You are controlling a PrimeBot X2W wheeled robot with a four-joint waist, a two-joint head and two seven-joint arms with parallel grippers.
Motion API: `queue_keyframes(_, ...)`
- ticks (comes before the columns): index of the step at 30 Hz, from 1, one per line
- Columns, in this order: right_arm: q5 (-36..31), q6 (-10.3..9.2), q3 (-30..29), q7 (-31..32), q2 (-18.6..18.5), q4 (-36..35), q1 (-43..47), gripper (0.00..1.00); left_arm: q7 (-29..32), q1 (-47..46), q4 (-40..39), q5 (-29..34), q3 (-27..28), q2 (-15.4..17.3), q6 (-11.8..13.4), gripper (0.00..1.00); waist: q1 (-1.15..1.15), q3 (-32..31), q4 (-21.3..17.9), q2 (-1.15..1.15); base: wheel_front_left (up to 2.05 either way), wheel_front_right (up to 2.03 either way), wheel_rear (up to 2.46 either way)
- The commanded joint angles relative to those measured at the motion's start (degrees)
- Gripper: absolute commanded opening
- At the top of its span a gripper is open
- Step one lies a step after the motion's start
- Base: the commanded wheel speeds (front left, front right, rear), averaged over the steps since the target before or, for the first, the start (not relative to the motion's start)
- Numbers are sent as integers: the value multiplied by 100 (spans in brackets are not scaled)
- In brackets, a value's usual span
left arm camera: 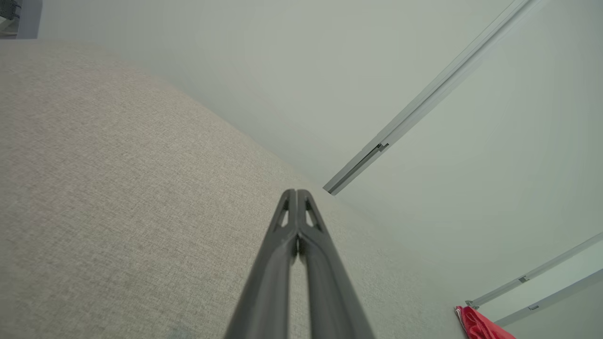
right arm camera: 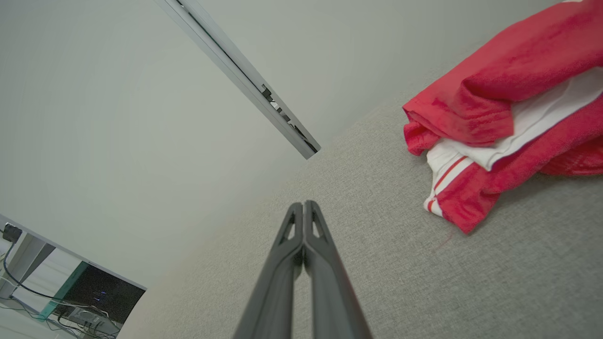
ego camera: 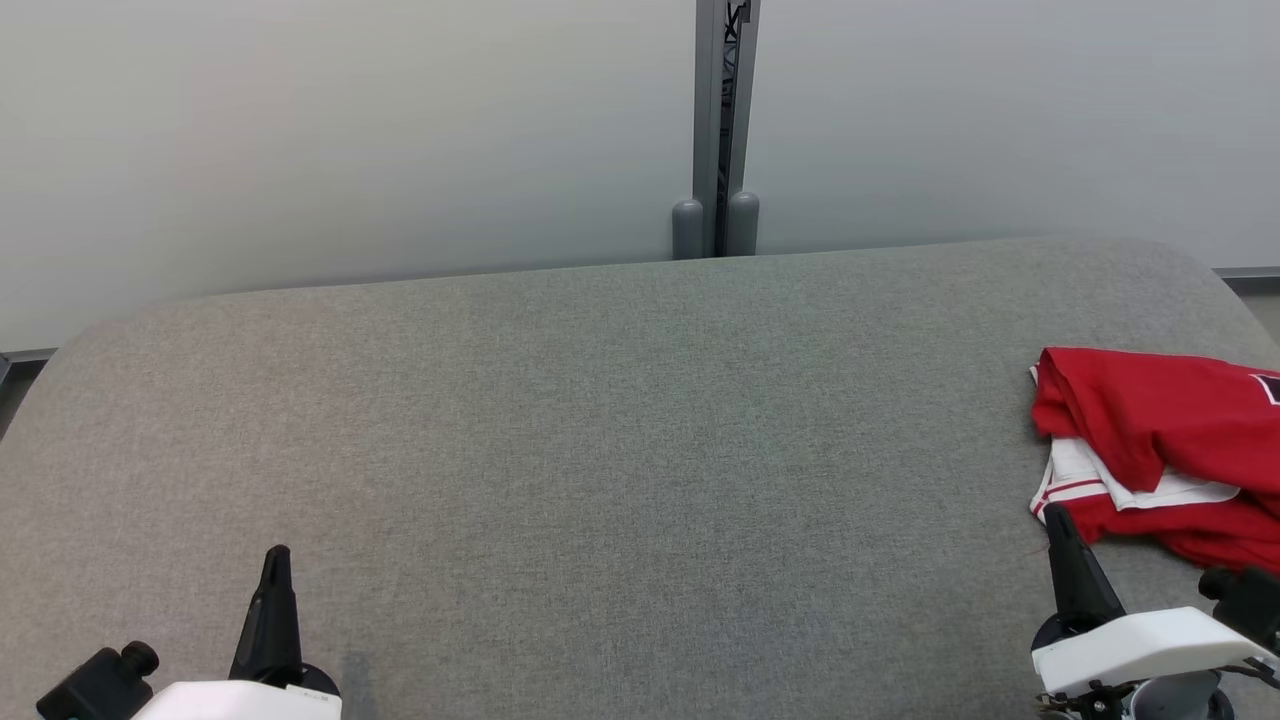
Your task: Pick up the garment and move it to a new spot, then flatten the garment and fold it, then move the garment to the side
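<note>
The garment (ego camera: 1150, 440) is red with white trim and lies bunched in a loose fold at the right edge of the grey padded table (ego camera: 620, 450); it also appears in the right wrist view as the garment (right arm camera: 494, 117) and in the left wrist view as a small red corner (left arm camera: 480, 325). My right gripper (ego camera: 1058, 515) is shut and empty, its tip just in front of the garment's near left corner. Far from the cloth, at the table's front left, my left gripper (ego camera: 277, 553) is shut with nothing in it. Both pairs of fingers (left arm camera: 297, 193) (right arm camera: 304, 205) press together.
A pale wall with a grey metal post (ego camera: 722, 130) stands behind the table's far edge. The table surface runs wide between the two grippers. Cables and equipment (right arm camera: 70, 301) sit on the floor beyond the table's left side.
</note>
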Motion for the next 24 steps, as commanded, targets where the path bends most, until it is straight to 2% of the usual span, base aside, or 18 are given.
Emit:
queue_keyframes(1, 176, 0, -51, 49, -30, -109, -152, 0, 46, -187, -61, -188, 34, 46, -22, 0, 0, 3, 3, 0, 0, 0, 0)
queue_keyframes(24, 1759, 0, -366, 494, 31, -189, -213, 0, 488, -460, 0, -1808, 96, 61, -37, 0, 0, 56, 55, 0, 0, 0, 0)
